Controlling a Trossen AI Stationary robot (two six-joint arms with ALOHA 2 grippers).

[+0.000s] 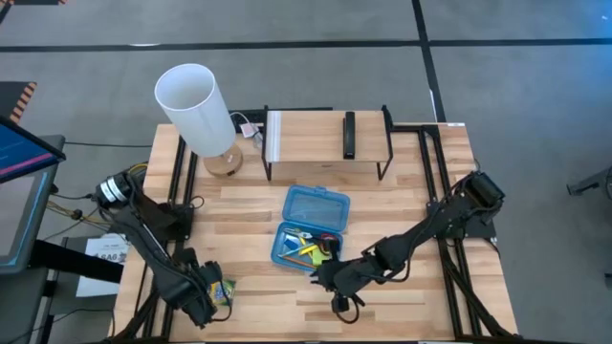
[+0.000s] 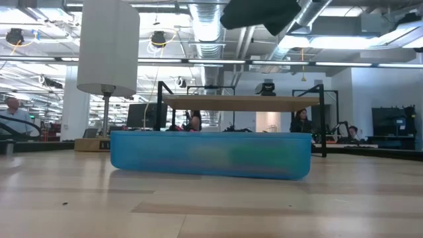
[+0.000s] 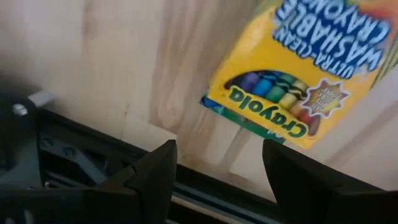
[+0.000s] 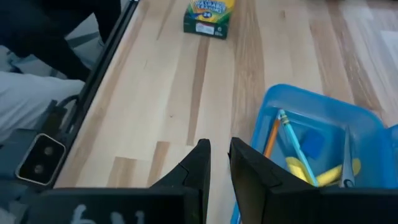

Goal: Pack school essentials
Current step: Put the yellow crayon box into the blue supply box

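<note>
One crayon box [image 1: 223, 290] lies flat on the counter [image 1: 402, 205], well apart from the blue case [image 1: 308, 229], toward the left arm's side. The left hand [image 1: 206, 308] hovers just beside the box, fingers wide, holding nothing. The open case holds pencils [image 4: 272, 135], a teal pen [image 4: 297, 147] and other small stationery. The right hand [image 1: 337, 287] sits beside the case, fingers narrow and empty. One white lamp [image 1: 199, 113] stands beyond the case.
</note>
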